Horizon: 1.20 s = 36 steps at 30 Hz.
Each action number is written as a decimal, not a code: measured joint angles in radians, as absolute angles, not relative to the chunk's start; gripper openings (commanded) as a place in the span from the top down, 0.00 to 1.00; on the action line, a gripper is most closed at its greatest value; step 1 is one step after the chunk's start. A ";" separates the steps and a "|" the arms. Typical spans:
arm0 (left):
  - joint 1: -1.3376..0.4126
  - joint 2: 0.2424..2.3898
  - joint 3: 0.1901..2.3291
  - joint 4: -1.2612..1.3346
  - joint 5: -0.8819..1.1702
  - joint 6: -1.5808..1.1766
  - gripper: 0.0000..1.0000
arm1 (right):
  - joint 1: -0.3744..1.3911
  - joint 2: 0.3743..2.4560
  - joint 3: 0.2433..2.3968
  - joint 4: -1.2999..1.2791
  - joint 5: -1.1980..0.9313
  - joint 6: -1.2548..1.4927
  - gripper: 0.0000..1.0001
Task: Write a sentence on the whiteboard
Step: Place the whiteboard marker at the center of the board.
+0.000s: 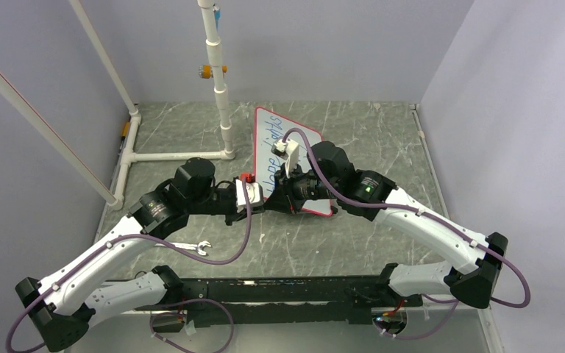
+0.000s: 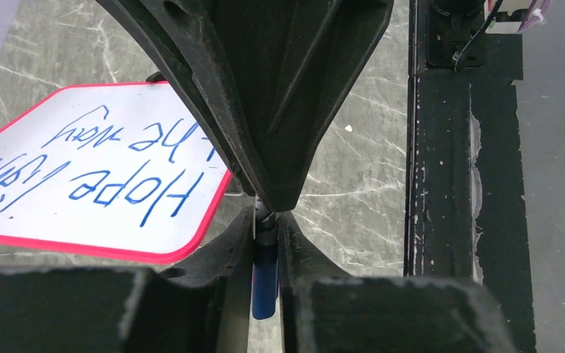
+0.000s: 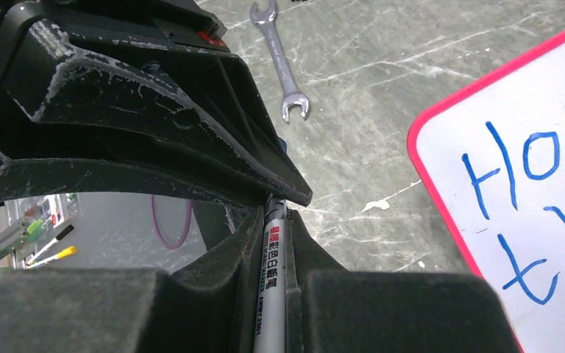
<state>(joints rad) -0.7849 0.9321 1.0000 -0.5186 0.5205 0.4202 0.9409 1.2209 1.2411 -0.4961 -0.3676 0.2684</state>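
Note:
The whiteboard (image 1: 271,131), white with a red border, lies on the grey table. The sentence (image 2: 121,173) in blue marker reads "Hope lights" and "the way" on two lines; its start also shows in the right wrist view (image 3: 533,158). My right gripper (image 3: 272,239) is shut on a white marker (image 3: 271,294) with printed lettering. My left gripper (image 2: 266,243) is shut on the marker's blue cap (image 2: 265,283). The two grippers meet tip to tip (image 1: 272,200) just off the board's near left corner, with cap and marker in line. Whether they are joined is hidden.
A silver wrench (image 1: 191,248) lies on the table left of the grippers and also shows in the right wrist view (image 3: 279,66). A white pipe frame (image 1: 224,95) stands at the back left. A black rail (image 1: 279,290) runs along the near edge.

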 measured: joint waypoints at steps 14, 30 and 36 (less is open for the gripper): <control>-0.785 0.936 1.010 -0.521 0.526 0.421 1.00 | 0.939 1.185 1.241 -0.524 -0.305 0.256 0.19; -0.791 0.957 1.023 -0.559 0.506 0.407 1.00 | 0.929 0.965 1.261 -0.583 0.069 0.274 0.00; -0.901 1.004 1.029 -0.601 0.378 0.366 1.00 | 0.925 0.912 1.263 -0.609 0.274 0.297 0.00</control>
